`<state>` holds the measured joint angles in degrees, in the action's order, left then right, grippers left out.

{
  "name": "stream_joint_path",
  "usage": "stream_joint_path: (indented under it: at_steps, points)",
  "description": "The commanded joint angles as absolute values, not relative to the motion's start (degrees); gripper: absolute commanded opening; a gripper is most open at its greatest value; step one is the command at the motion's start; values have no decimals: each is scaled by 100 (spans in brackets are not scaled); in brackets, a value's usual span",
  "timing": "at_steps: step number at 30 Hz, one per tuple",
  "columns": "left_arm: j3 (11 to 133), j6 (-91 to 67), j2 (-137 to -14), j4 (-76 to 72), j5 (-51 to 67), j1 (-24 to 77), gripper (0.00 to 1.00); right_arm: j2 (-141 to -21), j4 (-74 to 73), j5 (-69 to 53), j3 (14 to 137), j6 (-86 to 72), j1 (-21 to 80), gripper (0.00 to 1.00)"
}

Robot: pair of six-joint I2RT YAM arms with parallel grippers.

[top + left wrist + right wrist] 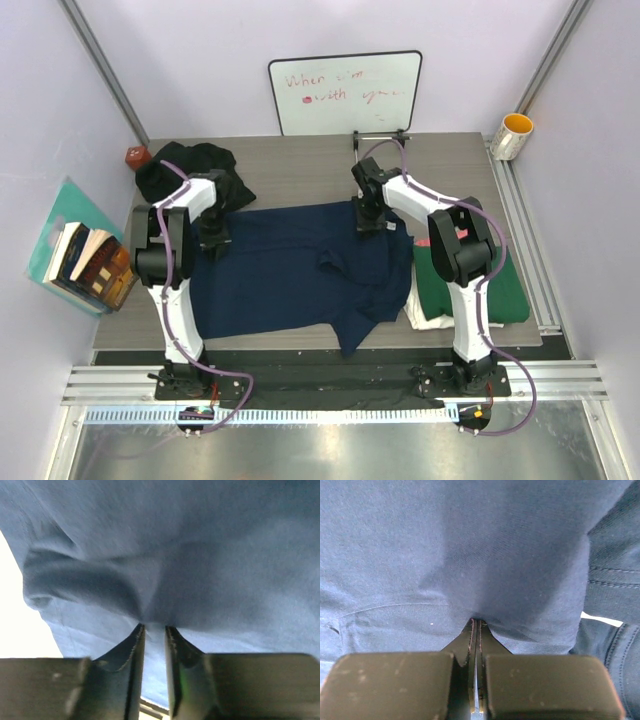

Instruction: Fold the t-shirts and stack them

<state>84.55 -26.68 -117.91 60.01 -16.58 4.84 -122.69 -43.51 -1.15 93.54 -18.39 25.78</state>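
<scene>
The navy t-shirt (290, 270) is spread flat across the worktop (300, 165), and both end effectors are set down on its far edge, one toward each end of that edge. From there most of the cloth extends toward the arm bases.

The right end effector (476, 621) is closed, its fingers pressed together, and a pucker of navy cloth is pinched at their tips. Creases are seen radiating from that point.

The fingers of the left end effector (154, 626) are held slightly apart. A raised fold of the navy cloth is gathered right at their tips, but whether it is clamped cannot be told.

Behind the left end effector, a black t-shirt (185, 165) is heaped. Outboard of the right end effector, toward the arm's base, a folded dark green t-shirt (500, 285) is laid on a cream-white t-shirt (422, 312).
</scene>
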Motion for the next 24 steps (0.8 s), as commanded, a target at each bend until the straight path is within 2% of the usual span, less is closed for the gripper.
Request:
stream_joint_path:
  at_steps: [1, 3, 14, 24]
  points:
    - [8604, -2690, -11839, 5757, -1880, 422, 9, -12762, -4280, -53, 9483, -1881, 2549, 1]
    - [8666, -2672, -11874, 5766, -1916, 396, 0, -12797, -4342, -26, 9527, -1863, 2487, 1]
    - [8166, -2786, -11655, 5590, -1644, 352, 0, -12893, -4631, 606, 9606, -1837, 2057, 1]
    - [7488, -2654, -11084, 5493, -1590, 352, 0, -13333, -4983, 747, 10554, -1793, 1828, 1]
